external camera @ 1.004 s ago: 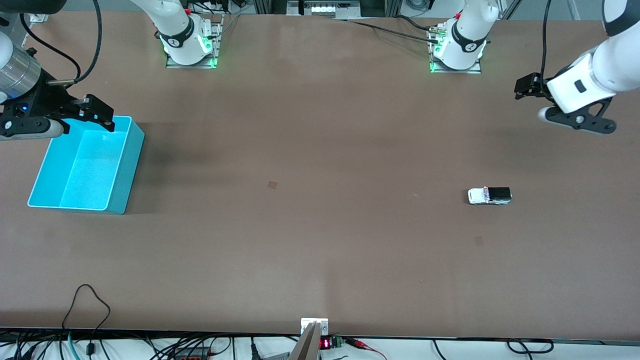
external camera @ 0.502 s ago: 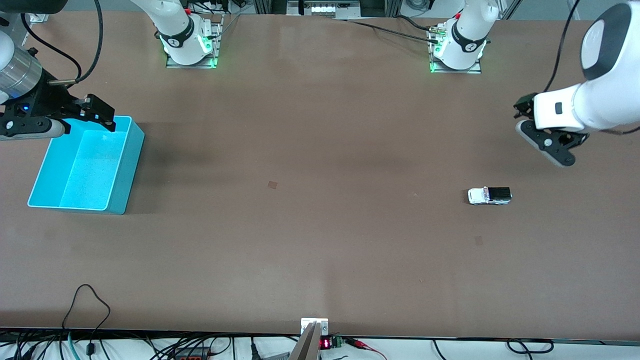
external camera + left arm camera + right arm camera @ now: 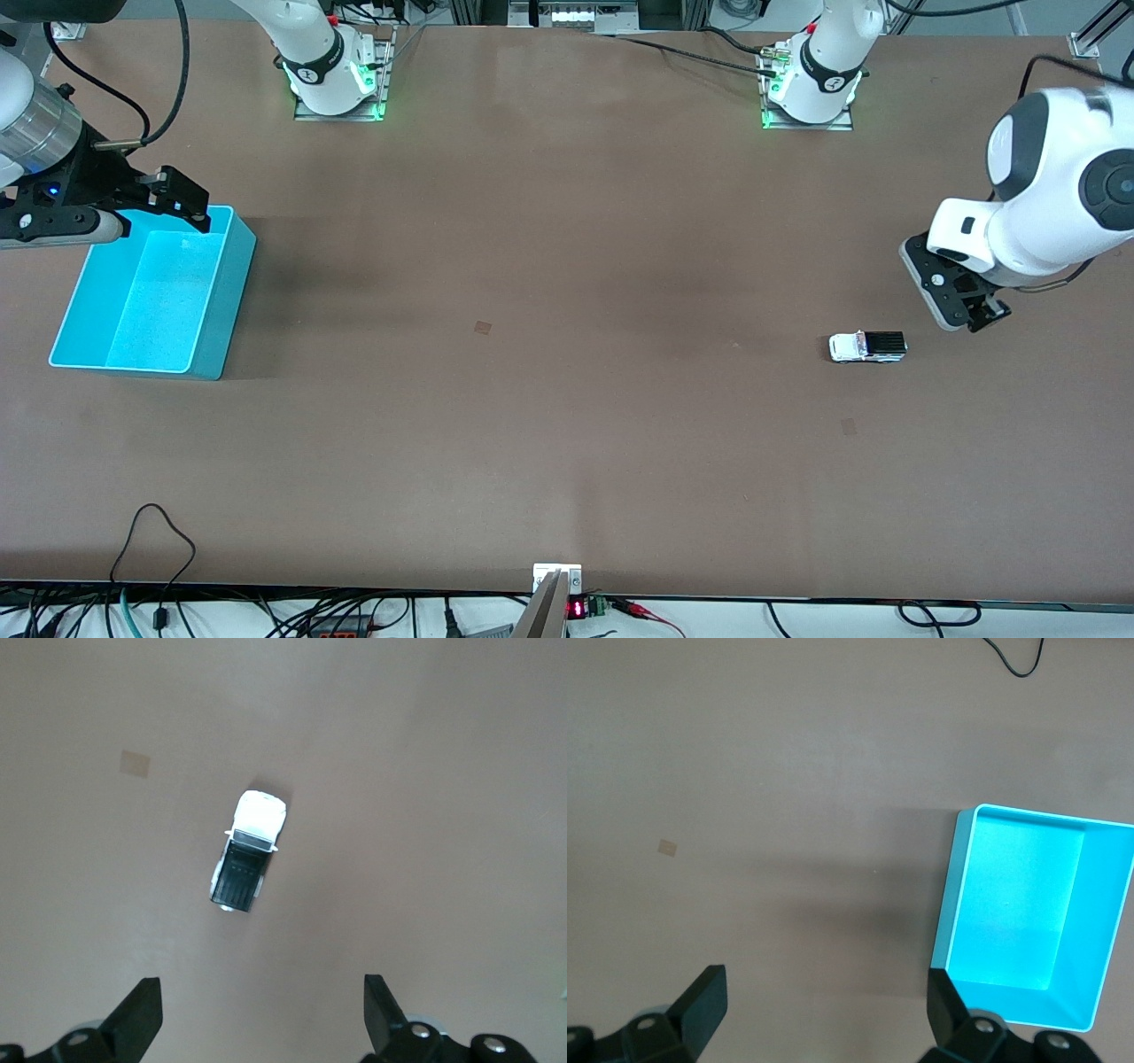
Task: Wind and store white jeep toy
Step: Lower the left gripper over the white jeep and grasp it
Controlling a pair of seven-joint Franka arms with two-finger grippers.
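Note:
The white jeep toy, white with a black rear bed, stands on the brown table toward the left arm's end. In the left wrist view the jeep lies ahead of the fingers, apart from them. My left gripper is open and empty, hovering over bare table just beside the jeep. The turquoise bin is empty at the right arm's end. My right gripper is open and empty, over the bin's edge nearest the bases; the bin shows beside one finger.
Small tape patches mark the table. A black cable loop lies near the table edge closest to the front camera. The two arm bases stand along the top.
The left arm has swung down and in toward the jeep, its gripper now pointing down beside it. The right gripper has barely shifted. The jeep and bin have not moved.

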